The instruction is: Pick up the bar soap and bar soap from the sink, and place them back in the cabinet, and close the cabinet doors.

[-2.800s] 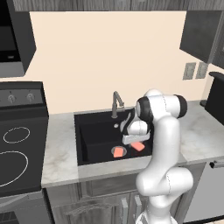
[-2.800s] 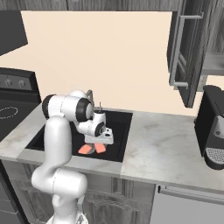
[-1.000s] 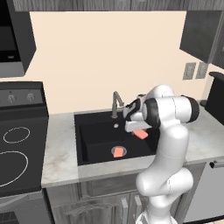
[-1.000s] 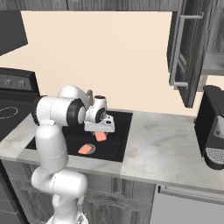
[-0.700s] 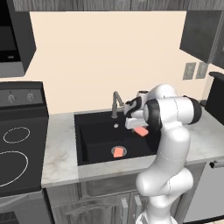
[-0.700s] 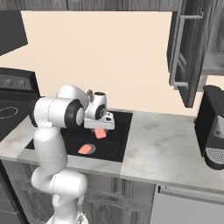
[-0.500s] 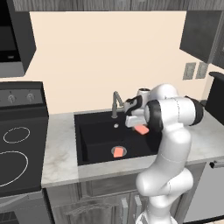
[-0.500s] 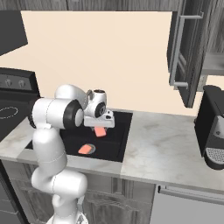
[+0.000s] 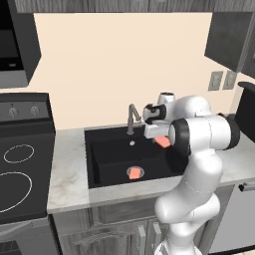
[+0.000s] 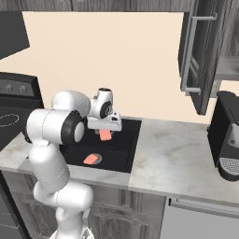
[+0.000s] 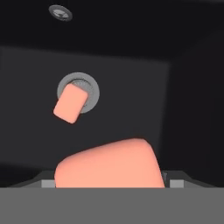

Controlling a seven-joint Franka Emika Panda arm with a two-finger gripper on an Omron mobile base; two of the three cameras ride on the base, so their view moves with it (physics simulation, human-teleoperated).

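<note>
My gripper [image 9: 160, 140] is shut on one salmon-orange bar soap [image 9: 163, 142], held above the right part of the black sink [image 9: 107, 149]. In the right base view the same held bar soap [image 10: 106, 135] hangs under the gripper [image 10: 105, 131] over the sink [image 10: 125, 145]. In the hand view the held soap [image 11: 109, 165] sits large at the bottom. The other bar soap [image 9: 133, 173] [image 10: 91, 159] [image 11: 70, 103] lies on the sink floor, partly over the silver drain [image 11: 91, 90]. The cabinet [image 10: 227, 67] stands open at the upper right, its door [image 10: 193, 56] swung outward.
A grey gooseneck faucet [image 9: 132, 115] rises behind the sink, just left of the hand. The black stovetop [image 9: 15, 169] lies to the left. A dark coffee machine [image 10: 226, 140] stands on the marble counter [image 10: 172, 163] under the cabinet.
The gripper has risen from low in the basin with one bar soap in it. The other soap has stayed on the drain.
</note>
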